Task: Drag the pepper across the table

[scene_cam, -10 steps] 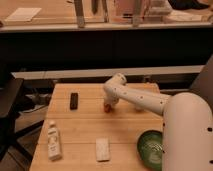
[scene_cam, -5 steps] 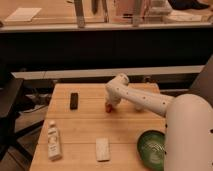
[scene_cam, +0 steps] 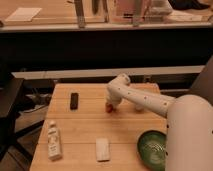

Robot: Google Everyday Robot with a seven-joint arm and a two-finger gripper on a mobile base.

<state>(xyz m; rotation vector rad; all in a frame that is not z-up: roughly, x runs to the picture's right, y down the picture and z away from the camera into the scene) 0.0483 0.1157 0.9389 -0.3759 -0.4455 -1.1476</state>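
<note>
The gripper [scene_cam: 111,103] sits low over the table [scene_cam: 85,125], right at the pepper [scene_cam: 108,107]; it holds the pepper. A black bar [scene_cam: 74,100] lies well apart.

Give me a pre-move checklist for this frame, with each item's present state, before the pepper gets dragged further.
1. Claw down at the pepper: ok.
2. Claw's hold on the pepper: ok.
3. Pepper resting on the table: ok.
4. Black bar apart from the pepper, to its left: ok.
5. White bottle and white block lie nearer the front edge: ok.
6. Green bowl at front right, away from the pepper: ok.
</note>
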